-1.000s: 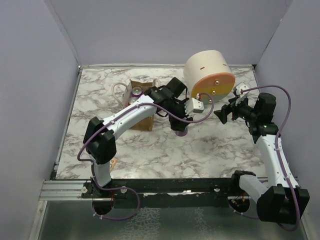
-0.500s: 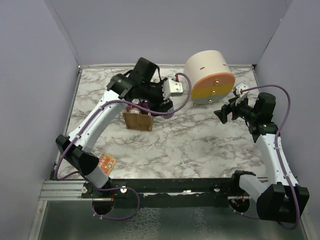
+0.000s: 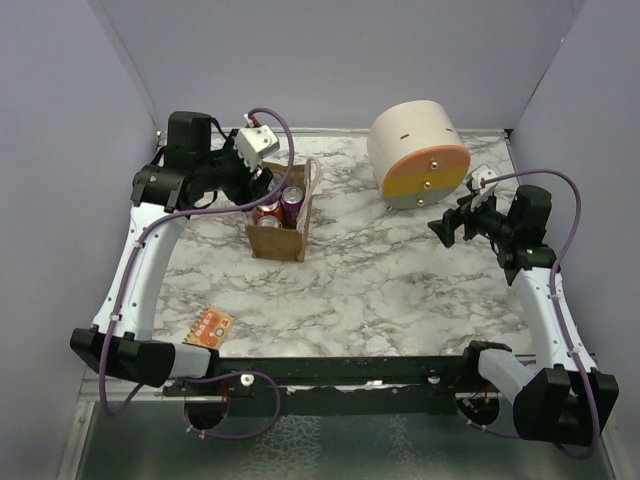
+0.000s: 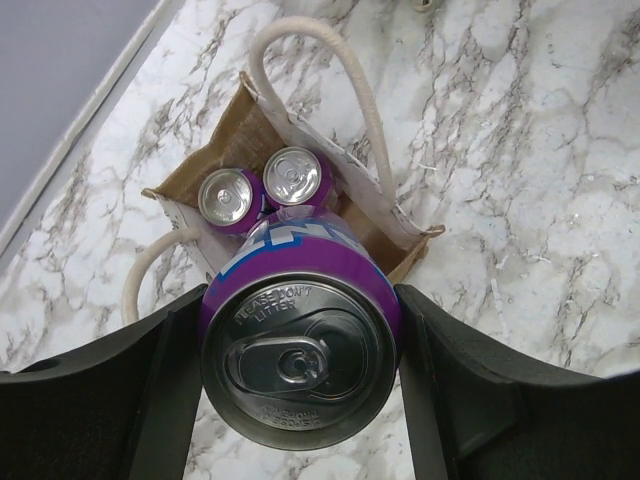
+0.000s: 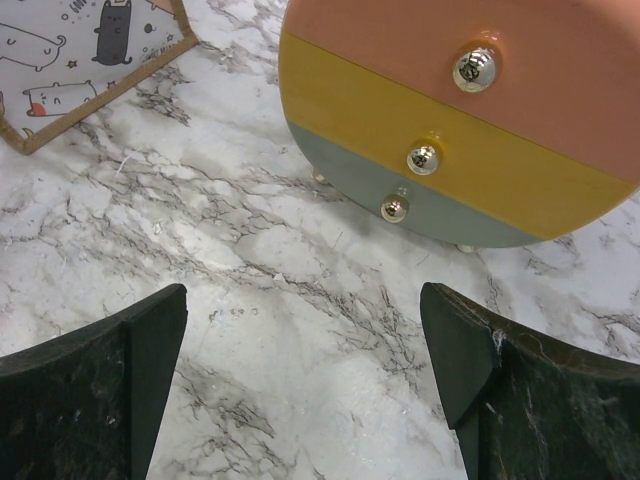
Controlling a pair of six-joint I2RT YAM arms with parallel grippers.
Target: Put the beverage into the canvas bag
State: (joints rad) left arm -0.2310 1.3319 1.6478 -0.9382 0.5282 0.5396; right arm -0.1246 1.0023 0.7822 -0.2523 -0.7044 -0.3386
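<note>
The canvas bag [image 3: 276, 240] is a small tan tote with cream handles, standing at the table's back left. In the left wrist view the bag [image 4: 218, 152] is open below me, with two purple cans [image 4: 228, 195] upright inside. My left gripper [image 4: 300, 372] is shut on a third purple beverage can [image 4: 300, 350], held upright above the bag's opening; from above, the left gripper [image 3: 258, 195] is at the bag's left rim. My right gripper [image 3: 445, 228] is open and empty, and in its wrist view the right gripper [image 5: 305, 350] hangs over bare marble.
A large cream cylinder [image 3: 418, 150] with an orange, yellow and grey knobbed face [image 5: 460, 110] lies at the back right, just beyond my right gripper. A small orange card [image 3: 210, 325] lies near the front left edge. Purple walls enclose the table.
My left arm has swung from the table's middle to the back left, carrying the purple can over the bag. The right arm has not moved.
</note>
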